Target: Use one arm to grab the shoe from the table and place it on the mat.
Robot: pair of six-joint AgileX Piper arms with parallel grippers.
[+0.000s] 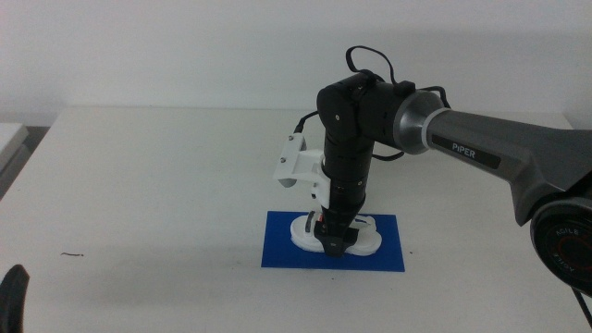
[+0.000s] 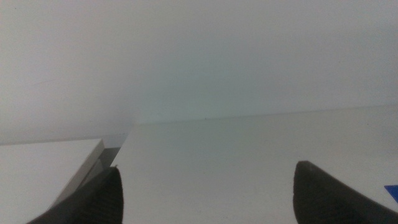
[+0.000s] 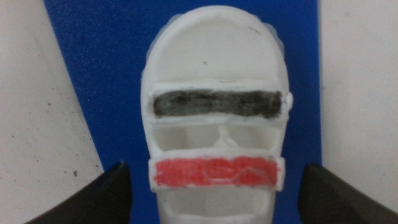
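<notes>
- Shoe [image 3: 217, 130] lies on the blue mat [image 1: 277, 250], its long axis along the mat's length.
- Our right gripper [image 1: 333, 242] stands directly over the shoe's strapped middle, fingers [image 3: 106, 196] spread clear of both sides.
- Our left gripper [image 2: 205, 199] waits spread, well away from the mat on the worktop [image 1: 139, 185].

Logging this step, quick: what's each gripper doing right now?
Left gripper: open, empty, waiting at the table edge.
Right gripper: open, straddling the shoe on the mat.

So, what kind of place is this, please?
Probably a robot test bench in a lab, not a home: a plain white tabletop against a bare wall, a grey and black jointed arm lettered PiPER, and a small white strapped sandal on a thin blue mat.
</notes>
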